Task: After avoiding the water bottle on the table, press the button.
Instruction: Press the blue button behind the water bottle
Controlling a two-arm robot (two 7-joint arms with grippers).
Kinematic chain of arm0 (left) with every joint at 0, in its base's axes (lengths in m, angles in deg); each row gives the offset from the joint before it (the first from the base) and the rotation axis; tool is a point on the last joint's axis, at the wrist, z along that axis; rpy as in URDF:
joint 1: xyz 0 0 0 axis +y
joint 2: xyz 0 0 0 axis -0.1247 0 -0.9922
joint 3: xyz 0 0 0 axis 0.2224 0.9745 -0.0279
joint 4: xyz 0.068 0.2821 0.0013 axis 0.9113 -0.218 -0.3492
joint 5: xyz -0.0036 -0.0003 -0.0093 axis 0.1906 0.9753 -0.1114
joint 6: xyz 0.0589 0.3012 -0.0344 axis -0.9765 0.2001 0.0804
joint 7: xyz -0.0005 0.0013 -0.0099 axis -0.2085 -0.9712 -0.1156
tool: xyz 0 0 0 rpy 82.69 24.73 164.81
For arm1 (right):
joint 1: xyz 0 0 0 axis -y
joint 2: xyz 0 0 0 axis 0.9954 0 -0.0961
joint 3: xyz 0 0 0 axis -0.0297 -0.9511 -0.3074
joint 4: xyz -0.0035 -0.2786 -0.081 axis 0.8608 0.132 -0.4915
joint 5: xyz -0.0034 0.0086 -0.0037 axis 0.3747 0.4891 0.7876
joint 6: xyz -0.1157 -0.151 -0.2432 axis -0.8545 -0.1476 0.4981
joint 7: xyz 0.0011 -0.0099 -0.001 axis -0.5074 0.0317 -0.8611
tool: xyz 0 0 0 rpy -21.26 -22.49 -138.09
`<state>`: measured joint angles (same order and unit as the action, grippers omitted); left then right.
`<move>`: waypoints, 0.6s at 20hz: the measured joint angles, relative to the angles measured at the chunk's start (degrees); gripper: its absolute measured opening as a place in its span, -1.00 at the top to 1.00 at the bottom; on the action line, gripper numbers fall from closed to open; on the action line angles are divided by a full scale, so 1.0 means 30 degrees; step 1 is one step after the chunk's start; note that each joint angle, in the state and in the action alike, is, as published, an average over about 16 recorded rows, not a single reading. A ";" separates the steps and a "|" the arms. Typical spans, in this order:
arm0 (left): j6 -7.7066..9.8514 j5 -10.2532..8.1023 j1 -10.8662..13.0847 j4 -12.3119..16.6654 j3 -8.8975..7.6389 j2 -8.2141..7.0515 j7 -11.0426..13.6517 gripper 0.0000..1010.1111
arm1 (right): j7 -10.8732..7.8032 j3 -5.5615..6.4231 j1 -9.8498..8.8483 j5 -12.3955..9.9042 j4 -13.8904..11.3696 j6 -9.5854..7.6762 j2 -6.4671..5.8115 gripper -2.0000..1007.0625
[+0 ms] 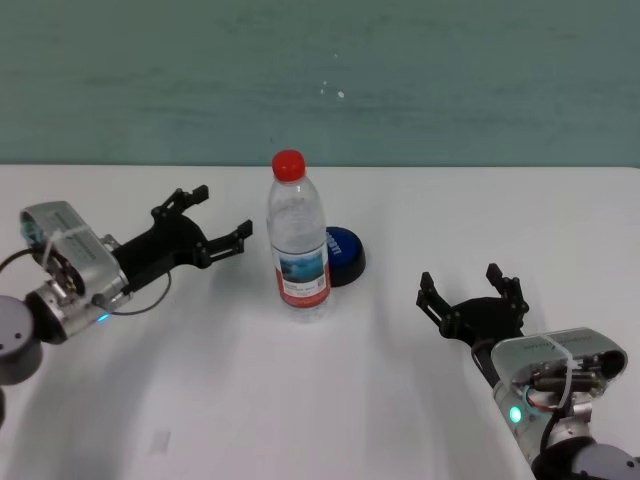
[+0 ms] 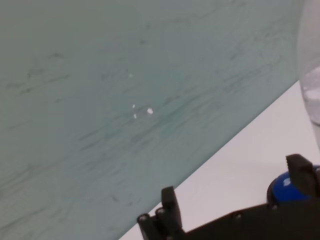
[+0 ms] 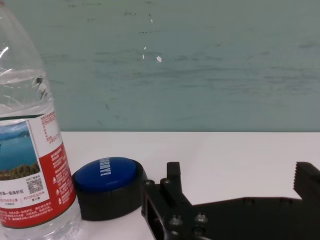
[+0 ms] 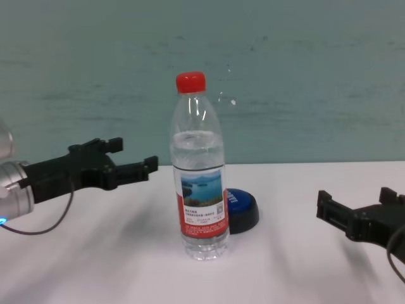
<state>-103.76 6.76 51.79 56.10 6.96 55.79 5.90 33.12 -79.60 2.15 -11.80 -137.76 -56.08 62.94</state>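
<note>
The water bottle (image 1: 298,240) stands upright mid-table (image 1: 300,400), clear with a red cap and a red-and-white label. Just behind it to the right sits the button (image 1: 340,250), blue-topped on a black base and partly hidden by the bottle. My left gripper (image 1: 222,212) hovers open to the left of the bottle, fingers pointing toward it, holding nothing. My right gripper (image 1: 460,278) is open and empty, low over the table to the right of the button. The right wrist view shows the button (image 3: 107,175) beside the bottle (image 3: 25,140). The chest view shows the bottle (image 4: 199,171) in front of the button (image 4: 240,206).
A green wall (image 1: 400,80) rises behind the table's far edge. White tabletop lies between the button and my right gripper, and in front of the bottle.
</note>
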 joint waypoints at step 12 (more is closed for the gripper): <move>-0.0131 0.0073 -0.0231 -0.0279 0.0226 0.0433 -0.0108 -0.98 | 0.0000 0.0000 0.0000 0.0000 0.0000 0.0000 0.0000 -0.99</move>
<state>-104.15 6.98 51.09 55.26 7.64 57.09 5.58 33.11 -79.60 2.15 -11.80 -137.76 -56.08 62.94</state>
